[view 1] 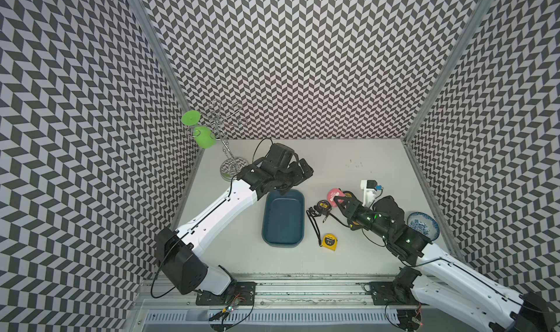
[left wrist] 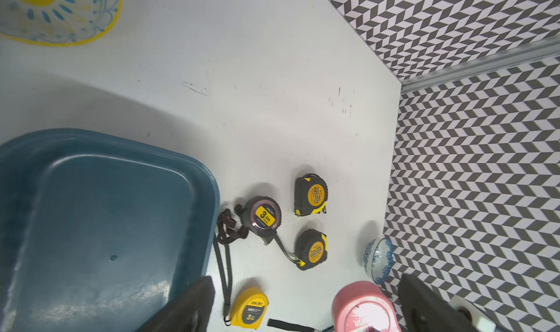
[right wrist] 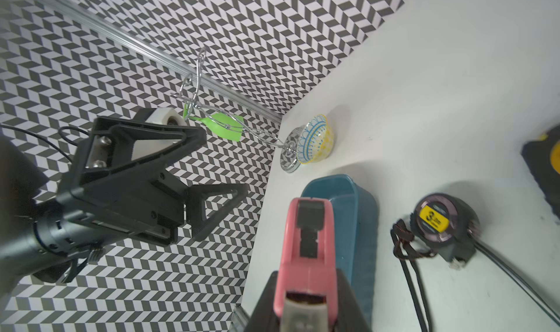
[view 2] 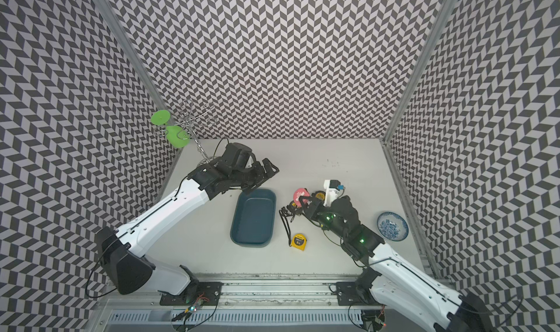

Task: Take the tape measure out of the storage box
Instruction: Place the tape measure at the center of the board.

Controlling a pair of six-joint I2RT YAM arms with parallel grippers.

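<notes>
Right tool [right wrist: 307,280] is clamping the pink tape measure [right wrist: 306,224] by its sides. It looks to be hanging well above the counter [view 1: 348,263], outside the storage box [view 1: 283,221], near the box's far corner on the right arm's side. Left tool [right wrist: 222,162] is hovering over the box's far end, jaws wide apart, holding nothing.

Likely step: setting the pink one down.
- Doing it well probably means lowering onto bare counter.
- It should be staying off the round black tape measure [view 1: 322,206] and its strap.
- Letting go only once it's resting flat.
- Left tool should be keeping clear.

Containers:
- Box is sitting empty, bare floor showing.
- Blue-and-white bowl [view 1: 422,226] is showing nothing inside.
- Yellow-and-blue bowl [right wrist: 315,144] by the wire rack [view 1: 225,124] is showing nothing inside.
</notes>
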